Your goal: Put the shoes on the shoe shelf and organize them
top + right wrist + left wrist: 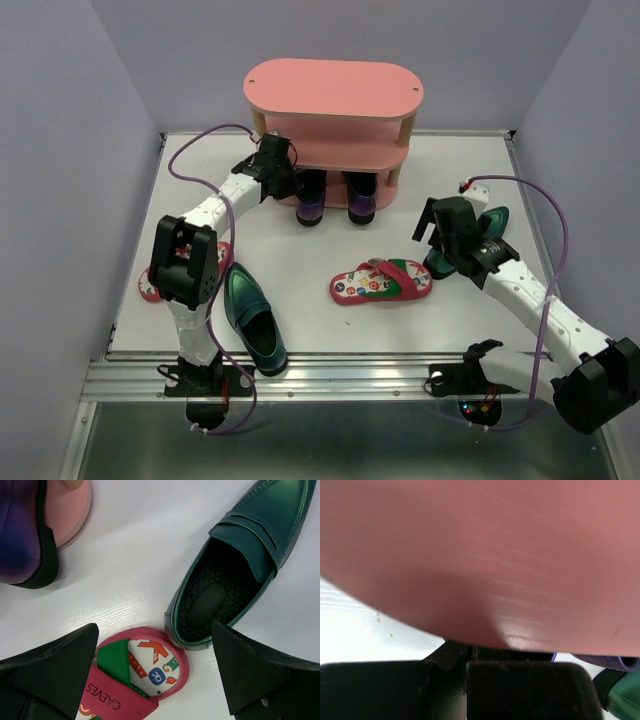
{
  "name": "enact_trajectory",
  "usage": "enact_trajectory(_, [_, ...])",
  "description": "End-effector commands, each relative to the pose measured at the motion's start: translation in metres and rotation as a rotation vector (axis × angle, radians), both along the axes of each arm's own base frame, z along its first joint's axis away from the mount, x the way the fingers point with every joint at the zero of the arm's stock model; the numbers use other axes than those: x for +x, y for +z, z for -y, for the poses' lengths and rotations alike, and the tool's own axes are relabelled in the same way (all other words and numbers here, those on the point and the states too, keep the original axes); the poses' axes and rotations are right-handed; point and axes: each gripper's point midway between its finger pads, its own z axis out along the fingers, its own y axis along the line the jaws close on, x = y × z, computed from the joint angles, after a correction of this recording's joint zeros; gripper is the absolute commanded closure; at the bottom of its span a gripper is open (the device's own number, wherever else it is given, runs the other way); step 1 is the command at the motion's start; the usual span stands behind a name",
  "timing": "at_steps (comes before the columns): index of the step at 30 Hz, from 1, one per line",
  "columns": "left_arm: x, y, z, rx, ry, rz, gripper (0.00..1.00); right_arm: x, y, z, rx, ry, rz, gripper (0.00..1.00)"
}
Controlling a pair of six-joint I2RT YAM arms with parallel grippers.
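Observation:
The pink three-tier shoe shelf (335, 100) stands at the back. Two purple loafers (311, 205) (361, 200) sit side by side on its bottom board. My left gripper (283, 180) is at the left purple loafer's heel. In the left wrist view its fingers (520, 690) lie together, shut, under a pink board (495, 555). My right gripper (442, 238) is open and empty above the toe end of a red flip-flop (382, 281) (145, 672), beside a green loafer (488, 228) (235, 565). Its fingers (50, 675) straddle the flip-flop's toe end.
A second green loafer (253, 315) lies at the front left. A second flip-flop (148, 285) shows partly behind the left arm. In the right wrist view a purple loafer (22, 530) and the shelf's base (75, 507) are at the upper left.

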Motion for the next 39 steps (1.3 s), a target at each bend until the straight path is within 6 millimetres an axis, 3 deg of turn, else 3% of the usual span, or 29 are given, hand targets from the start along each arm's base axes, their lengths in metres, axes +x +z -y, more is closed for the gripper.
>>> enact_trajectory(1, [0.032,0.058,0.021,-0.115,-0.031,0.182,1.0,0.005,0.007,0.001,-0.005,-0.024,0.024,0.0])
enact_trajectory(11, [0.037,0.036,0.027,-0.096,-0.092,0.146,1.0,0.004,0.009,0.002,-0.006,-0.022,0.032,0.0])
enact_trajectory(13, [0.035,0.031,0.025,-0.082,-0.093,0.122,0.91,0.003,0.009,0.002,-0.005,-0.02,0.03,0.0])
enact_trajectory(15, [0.032,0.028,0.024,-0.071,-0.098,0.111,0.73,0.004,0.009,0.001,-0.001,-0.018,0.03,0.0])
enact_trajectory(16, [0.03,0.028,0.022,-0.068,-0.096,0.111,0.7,0.004,0.009,0.001,0.001,-0.018,0.029,0.0])
enact_trajectory(18, [0.027,0.032,0.019,-0.06,-0.092,0.117,0.51,0.005,0.009,-0.001,0.003,-0.015,0.028,0.0])
enact_trajectory(20, [0.025,0.034,0.017,-0.056,-0.092,0.118,0.43,0.006,0.01,-0.001,0.006,-0.014,0.029,0.0])
enact_trajectory(27, [0.005,0.039,0.009,-0.054,-0.089,0.111,0.43,0.007,0.01,-0.003,0.007,-0.011,0.028,0.0])
enact_trajectory(32, [-0.022,0.042,-0.003,-0.045,-0.073,0.106,0.42,0.006,0.011,-0.002,0.01,-0.014,0.031,0.0])
enact_trajectory(36, [-0.037,0.049,-0.02,-0.006,-0.034,0.11,0.41,0.007,0.009,-0.003,0.01,-0.011,0.025,0.0])
enact_trajectory(37, [-0.042,0.057,-0.029,0.012,-0.007,0.133,0.36,0.008,0.008,-0.004,0.012,-0.007,0.023,0.0])
enact_trajectory(39, [-0.045,0.06,-0.031,0.014,-0.003,0.142,0.35,0.009,0.007,-0.006,0.018,-0.003,0.025,0.0])
